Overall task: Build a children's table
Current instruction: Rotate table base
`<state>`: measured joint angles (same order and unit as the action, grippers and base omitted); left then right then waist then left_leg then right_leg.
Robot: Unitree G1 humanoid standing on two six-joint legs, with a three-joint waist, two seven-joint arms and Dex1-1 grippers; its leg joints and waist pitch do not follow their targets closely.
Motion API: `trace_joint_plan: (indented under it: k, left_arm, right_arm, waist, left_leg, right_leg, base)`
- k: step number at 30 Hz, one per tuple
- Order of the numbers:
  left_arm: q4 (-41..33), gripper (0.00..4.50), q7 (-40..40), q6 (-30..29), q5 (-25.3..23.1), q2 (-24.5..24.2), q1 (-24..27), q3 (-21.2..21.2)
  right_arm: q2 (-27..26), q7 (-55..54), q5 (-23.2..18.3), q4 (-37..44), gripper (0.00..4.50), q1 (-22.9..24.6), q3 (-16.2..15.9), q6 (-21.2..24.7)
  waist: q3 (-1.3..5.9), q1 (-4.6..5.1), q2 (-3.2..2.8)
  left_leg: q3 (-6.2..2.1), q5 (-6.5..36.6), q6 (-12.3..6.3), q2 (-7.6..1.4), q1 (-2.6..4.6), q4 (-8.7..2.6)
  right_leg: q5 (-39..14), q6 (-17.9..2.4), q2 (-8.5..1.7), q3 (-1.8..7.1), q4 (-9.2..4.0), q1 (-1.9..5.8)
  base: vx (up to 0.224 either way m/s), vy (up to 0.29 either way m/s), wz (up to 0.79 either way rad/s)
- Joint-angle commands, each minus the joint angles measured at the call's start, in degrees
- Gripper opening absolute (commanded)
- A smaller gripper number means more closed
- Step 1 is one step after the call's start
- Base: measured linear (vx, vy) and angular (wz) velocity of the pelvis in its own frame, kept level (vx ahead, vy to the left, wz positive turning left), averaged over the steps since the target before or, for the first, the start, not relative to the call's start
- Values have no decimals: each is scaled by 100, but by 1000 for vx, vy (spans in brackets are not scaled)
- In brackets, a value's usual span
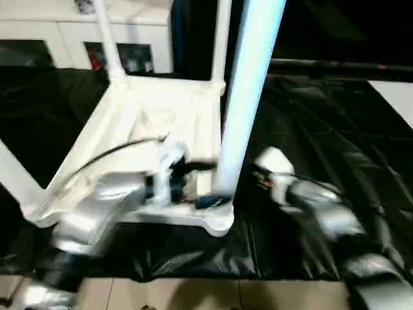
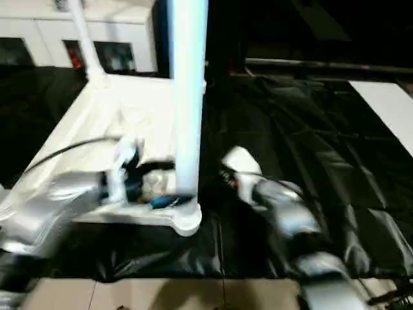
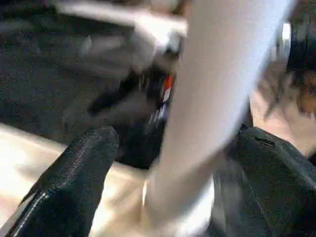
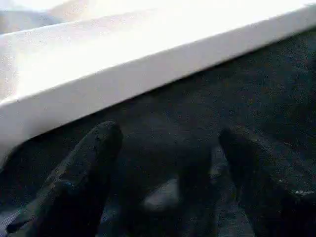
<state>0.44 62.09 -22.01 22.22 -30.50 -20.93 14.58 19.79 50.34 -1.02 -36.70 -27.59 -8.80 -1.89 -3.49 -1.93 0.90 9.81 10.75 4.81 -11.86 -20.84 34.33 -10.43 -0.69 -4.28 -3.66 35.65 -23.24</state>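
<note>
Four legs, head views: the white table top [image 1: 148, 129] lies upside down on a black plastic sheet [image 1: 322, 129], ribbed underside facing up, with tapered white legs standing from its corner sockets.
Near leg: the closest leg [image 1: 248, 97] rises from the rounded corner socket [image 1: 216, 216] nearest the robot and runs up past the frame edge.
Other legs: one far leg [image 1: 106, 39] tilts up from the far left corner, another [image 1: 222, 39] stands at the far right corner, and a fourth [image 1: 13, 177] shows at the left edge.
Left arm, head views: the silver forearm reaches across the table top, its left gripper [image 1: 193, 187] right at the base of the near leg; blur hides whether the fingers touch it.
Right arm, head views: the silver forearm comes in over the black sheet, its white end [image 1: 274, 165] just beside the near leg, apart from it.
Background: white cabinets [image 1: 77, 32] stand beyond the sheet, and pale floor tiles [image 1: 193, 294] show at the near edge.
Left wrist view: the left gripper's two black fingers [image 3: 74, 182] stand wide apart, released, with the white leg [image 3: 212, 98] between them; contact is not clear.
Right wrist view: the right gripper [image 4: 168, 168] is spread, its black fingers [image 4: 84, 173] empty over the dark sheet [image 4: 197, 113], near the white rim of the table top [image 4: 123, 64] but apart from it.
</note>
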Motion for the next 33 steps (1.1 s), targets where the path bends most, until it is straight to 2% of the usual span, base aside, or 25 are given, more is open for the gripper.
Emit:
trace_joint_plan:
  k: [1,2,3,4,5,7,9,12,13,17,18,19,21,23,25,29,32,33]
  left_arm:
    - [176,413,164,230,-299,-123,-41,174]
    - [357,413,172,377,-474,-179,-105,283]
    - [501,404,127,478,-627,-201,-165,366]
    - [541,392,114,506,-669,-207,-182,389]
    - [848,381,54,796,-1017,-225,-297,535]
    - [959,372,63,883,-1169,-253,-336,620]
    - [1096,357,80,967,-1287,-252,-380,682]
    - [1221,336,71,1024,-1325,-210,-419,687]
    - [1271,323,128,1027,-1316,-187,-430,687]
    - [1505,290,366,1166,-1380,-193,-483,759]
    - [1566,284,381,1211,-1411,-188,-499,766]
    - [1593,279,387,1232,-1425,-185,-506,768]
    - [1731,263,447,1293,-1485,-171,-566,800]
    - [1793,246,549,1283,-1512,-191,-605,846]
    - [1830,223,599,1286,-1515,-202,-616,856]
    - [1970,189,659,1367,-1494,-163,-645,818]
    - [2120,179,705,1406,-1472,-93,-679,782]
    - [2191,158,736,1439,-1485,-63,-697,765]
  right_arm:
    - [209,254,-55,377,358,107,-52,71]
    - [338,384,-54,607,358,211,-88,127]
    - [422,469,-50,757,358,278,-114,144]
    - [446,493,-49,798,358,297,-121,149]
    - [608,662,-62,1133,358,441,-164,227]
    - [670,759,-95,1329,358,516,-175,309]
    - [742,870,-141,1576,358,609,-191,403]
    - [799,948,-177,1771,358,681,-207,454]
    - [859,992,-185,1907,358,732,-230,510]
    - [1018,1152,-294,2300,358,873,-254,831]
    - [1037,1171,-303,2343,358,888,-253,861]
    - [1045,1179,-307,2361,358,895,-252,874]
    - [1077,1240,-349,2458,387,930,-239,990]
    - [1096,1281,-381,2530,396,962,-231,1084]
    - [1106,1289,-386,2565,430,981,-234,1113]
    - [1139,1273,-396,2679,449,1026,-245,1193]
    - [1156,1269,-412,2759,450,1066,-251,1258]
    - [1166,1269,-422,2799,450,1081,-253,1299]
  waist:
    - [363,-32,-90]
    - [364,-45,-86]
    - [362,-60,-119]
    - [354,-69,-94]
    - [363,-94,-77]
    - [362,-118,-74]
    - [377,-120,-72]
    - [378,-120,-72]
    - [383,-117,-51]
    - [380,-140,-62]
    - [377,-137,-104]
    - [374,-141,-91]
    - [375,-144,-89]
    - [383,-153,-89]
    - [383,-153,-98]
    - [387,-157,-97]
    - [383,-159,-90]
    - [387,-162,-90]
  left_leg:
    - [5,1517,-77,-104,68,-425]
    - [9,1483,-73,-107,65,-427]
    - [7,1493,-83,-98,76,-422]
    - [11,1525,-98,-104,72,-430]
    - [12,1505,-118,-99,74,-423]
    - [0,1412,-115,-97,43,-432]
    - [-5,1333,-110,-106,38,-427]
    - [-7,1297,-123,-105,24,-424]
    - [-2,1299,-126,-106,26,-417]
    - [-2,1283,-143,-107,38,-418]
    - [-2,1324,-137,-107,45,-419]
    - [-2,1343,-133,-104,41,-419]
    - [-2,1389,-130,-98,46,-421]
    - [-10,1374,-113,-111,41,-422]
    - [-11,1366,-106,-112,41,-422]
    - [-10,1324,-107,-108,40,-417]
    - [-7,1327,-109,-104,39,-416]
    - [-7,1326,-110,-104,42,-413]
  right_leg:
    - [-1514,-1179,-267,260,-462,265]
    - [-1435,-1209,-272,262,-460,271]
    - [-1436,-1210,-261,260,-472,262]
    - [-1448,-1176,-256,262,-482,271]
    - [-1467,-1121,-257,265,-480,281]
    - [-1546,-1064,-280,264,-485,305]
    - [-1470,-1099,-289,263,-468,302]
    - [-1410,-1134,-297,260,-455,310]
    - [-1436,-1145,-302,259,-456,306]
    - [-1456,-1128,-296,260,-465,298]
    - [-1453,-1131,-290,262,-480,292]
    - [-1462,-1123,-290,261,-482,295]
    - [-1525,-1107,-290,258,-492,300]
    - [-1502,-1133,-307,258,-479,300]
    - [-1465,-1161,-306,256,-475,297]
    - [-1353,-1196,-303,256,-463,307]
    - [-1418,-1180,-305,254,-472,309]
    - [-1423,-1175,-307,255,-472,309]
  base:
    - [0,0,0]
    - [0,0,0]
    - [0,0,0]
    - [0,0,0]
    - [0,0,0]
    - [0,0,0]
    - [0,0,0]
    - [0,0,0]
    - [0,0,0]
    - [0,0,0]
    - [0,0,0]
    - [0,0,0]
    - [0,0,0]
    - [0,0,0]
    - [0,0,0]
    - [0,0,0]
    - [0,0,0]
    - [0,0,0]
